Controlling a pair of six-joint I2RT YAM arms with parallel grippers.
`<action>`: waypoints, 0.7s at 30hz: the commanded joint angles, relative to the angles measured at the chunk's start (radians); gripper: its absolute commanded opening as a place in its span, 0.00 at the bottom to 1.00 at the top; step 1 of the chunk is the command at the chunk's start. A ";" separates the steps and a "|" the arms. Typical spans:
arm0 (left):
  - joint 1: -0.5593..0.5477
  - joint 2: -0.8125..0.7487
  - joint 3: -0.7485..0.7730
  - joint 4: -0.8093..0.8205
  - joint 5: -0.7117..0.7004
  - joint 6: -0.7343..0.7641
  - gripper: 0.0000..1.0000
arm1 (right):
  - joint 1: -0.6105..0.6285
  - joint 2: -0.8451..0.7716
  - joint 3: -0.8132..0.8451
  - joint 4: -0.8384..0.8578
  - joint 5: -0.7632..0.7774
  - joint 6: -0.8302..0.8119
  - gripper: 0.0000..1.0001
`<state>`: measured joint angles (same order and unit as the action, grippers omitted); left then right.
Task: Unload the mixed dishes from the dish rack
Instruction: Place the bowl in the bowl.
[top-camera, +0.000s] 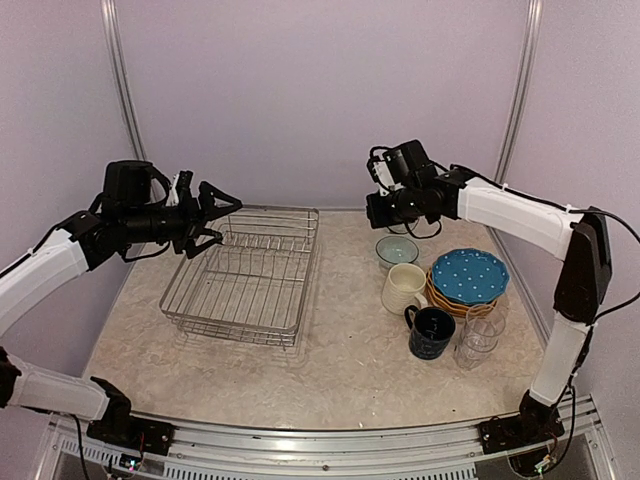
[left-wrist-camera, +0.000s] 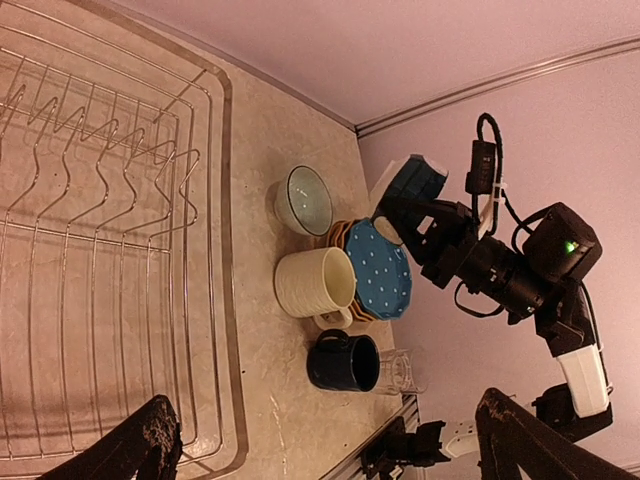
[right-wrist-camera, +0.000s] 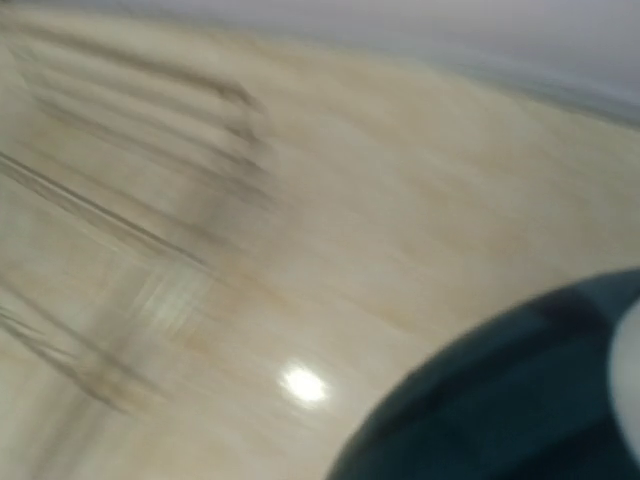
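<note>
The dish rack (top-camera: 245, 285) stands on the left half of the table with no dishes in it; it also shows in the left wrist view (left-wrist-camera: 100, 250). To its right stand the pale green bowl (top-camera: 397, 250), the cream mug (top-camera: 403, 288), the stacked plates with a blue dotted one on top (top-camera: 469, 276), the navy mug (top-camera: 432, 332) and the clear glasses (top-camera: 480, 335). My left gripper (top-camera: 222, 218) is open and empty, in the air over the rack's far left corner. My right gripper (top-camera: 380, 212) hovers just beyond the bowl (right-wrist-camera: 500, 400); its fingers are hidden and its wrist view is blurred.
Purple walls close the table at the back and both sides. A metal rail (top-camera: 330, 455) runs along the near edge. A strip of bare marble top (top-camera: 345, 300) lies between the rack and the dishes.
</note>
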<state>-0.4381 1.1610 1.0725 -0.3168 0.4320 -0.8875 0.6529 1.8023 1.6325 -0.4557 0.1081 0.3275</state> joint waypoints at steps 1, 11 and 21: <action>-0.001 0.033 0.030 -0.028 -0.006 0.005 0.99 | -0.062 0.114 0.125 -0.274 0.144 -0.168 0.00; -0.034 0.076 0.044 -0.046 -0.001 -0.021 0.99 | -0.104 0.347 0.288 -0.380 0.114 -0.229 0.00; -0.058 0.089 0.047 -0.047 0.004 -0.025 0.99 | -0.112 0.449 0.381 -0.407 0.086 -0.238 0.06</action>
<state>-0.4892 1.2453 1.0889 -0.3450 0.4335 -0.9134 0.5457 2.2261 1.9579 -0.8444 0.1871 0.1043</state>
